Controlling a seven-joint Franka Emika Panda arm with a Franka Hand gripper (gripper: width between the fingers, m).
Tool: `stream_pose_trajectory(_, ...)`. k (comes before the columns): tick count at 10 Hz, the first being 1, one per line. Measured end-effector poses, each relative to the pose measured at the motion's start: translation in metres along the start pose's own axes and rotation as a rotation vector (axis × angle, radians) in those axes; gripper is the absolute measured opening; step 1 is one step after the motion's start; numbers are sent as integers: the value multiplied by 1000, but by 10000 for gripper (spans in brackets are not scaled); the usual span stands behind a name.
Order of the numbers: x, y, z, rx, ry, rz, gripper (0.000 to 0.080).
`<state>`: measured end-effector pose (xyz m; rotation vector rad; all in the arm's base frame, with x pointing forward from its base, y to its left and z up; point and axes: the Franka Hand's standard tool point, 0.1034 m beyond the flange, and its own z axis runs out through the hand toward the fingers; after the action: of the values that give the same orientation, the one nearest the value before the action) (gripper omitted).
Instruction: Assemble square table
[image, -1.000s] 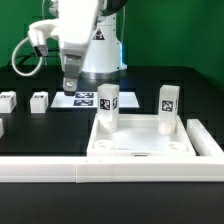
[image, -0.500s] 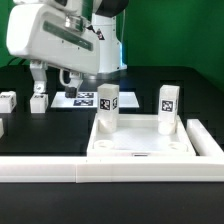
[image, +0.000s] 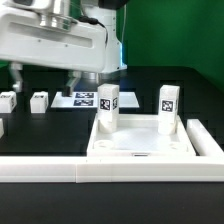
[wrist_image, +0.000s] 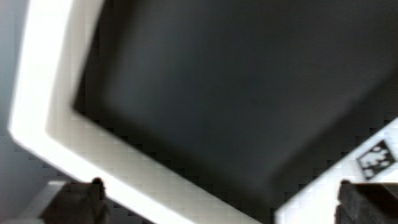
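Below the fingers, spread wide and empty: bare bench and white rail | well aside: tabletop, two standing legs in corners | step: probably fetching third leg | next: centre over it, lower, close.

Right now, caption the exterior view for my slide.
Two legs stand upright in the square top; loose legs lie near the marker board.

The black surface carries the white square top toward the exterior view's right. At the far left stand one loose block leg and a second leg, apart from each other. The marker board lies flat behind the top. The long white border rail runs along the front.
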<state>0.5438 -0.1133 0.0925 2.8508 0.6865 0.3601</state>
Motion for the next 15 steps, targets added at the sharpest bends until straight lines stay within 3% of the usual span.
stream_pose_trajectory(1, -7, 8, 1, 6, -18, 98, 649)
stream_pose_trajectory(3, -31, 11, 5, 45, -84, 322, 649)
stream_pose_trajectory(5, -41, 19, 6, 55, -105, 432, 649)
stream_pose_trajectory(9, -39, 14, 7, 59, -107, 571, 649)
stream_pose_trajectory(12, -75, 5, 4, 82, -143, 498, 649)
stream_pose_trajectory(14, -83, 1, 0, 105, -156, 450, 649)
stream_pose_trajectory(15, -80, -2, -4, 126, -177, 484, 649)
